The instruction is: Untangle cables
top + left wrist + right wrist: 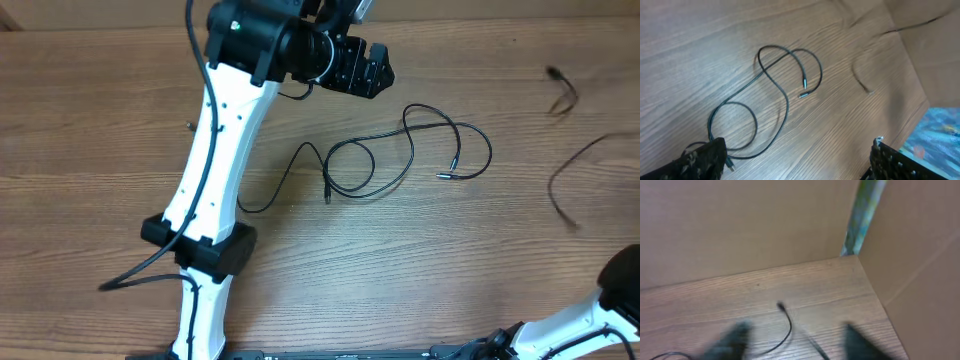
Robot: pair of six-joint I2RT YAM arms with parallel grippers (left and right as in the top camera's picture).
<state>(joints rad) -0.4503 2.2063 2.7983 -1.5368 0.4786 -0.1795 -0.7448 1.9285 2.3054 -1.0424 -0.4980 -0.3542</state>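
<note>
One thin black cable point(400, 150) lies in loose loops on the wooden table, its two plug ends point(445, 175) near each other. In the left wrist view the same cable point(767, 95) spreads ahead of my left gripper point(800, 162), which hangs above it, open and empty. From overhead, the left gripper point(368, 66) is at the far middle. Another cable point(565, 190) lies at the right edge. In the right wrist view a cable point(788, 327) with a plug end curves on the table between the blurred, spread fingers of my open right gripper point(795, 342).
A cardboard wall point(740, 225) stands along the table's far side and another point(920, 255) on the right. The left arm point(215, 170) crosses the table's left half. Part of the right arm point(600, 310) shows at the near right corner.
</note>
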